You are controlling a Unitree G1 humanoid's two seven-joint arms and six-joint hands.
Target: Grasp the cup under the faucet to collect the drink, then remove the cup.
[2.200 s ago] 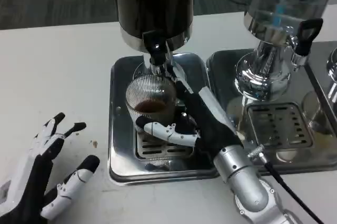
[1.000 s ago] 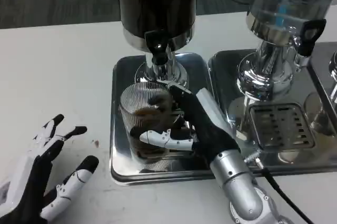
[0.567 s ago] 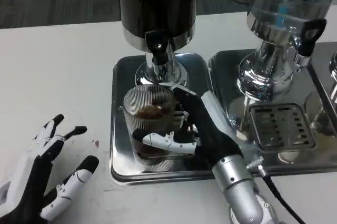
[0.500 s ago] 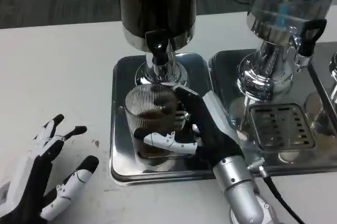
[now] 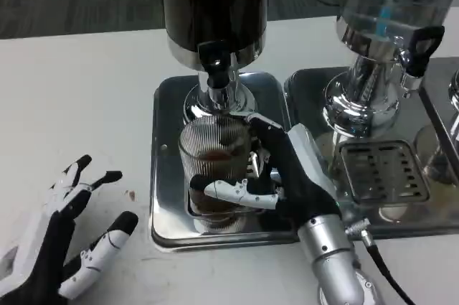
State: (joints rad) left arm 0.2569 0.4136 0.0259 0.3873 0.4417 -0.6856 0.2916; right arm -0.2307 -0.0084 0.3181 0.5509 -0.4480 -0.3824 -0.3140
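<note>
A ribbed clear glass cup (image 5: 214, 169) with brown drink in its bottom stands over the steel drip tray (image 5: 166, 147), a little in front of the black faucet (image 5: 214, 61) of the dark drink dispenser (image 5: 213, 3). My right hand (image 5: 276, 176) grips the cup from its right side, thumb across the front, fingers wrapped behind. My left hand (image 5: 61, 244) hovers over the white table at the lower left, fingers spread and holding nothing.
A second dispenser (image 5: 380, 25) with a black tap stands at the right over its own tray and slotted grate (image 5: 384, 170). A small brown stain (image 5: 130, 194) marks the table by my left hand. The white table (image 5: 72, 104) stretches left of the trays.
My right hand has drawn the cup a little towards me and slightly right. The left hand has barely stirred.
</note>
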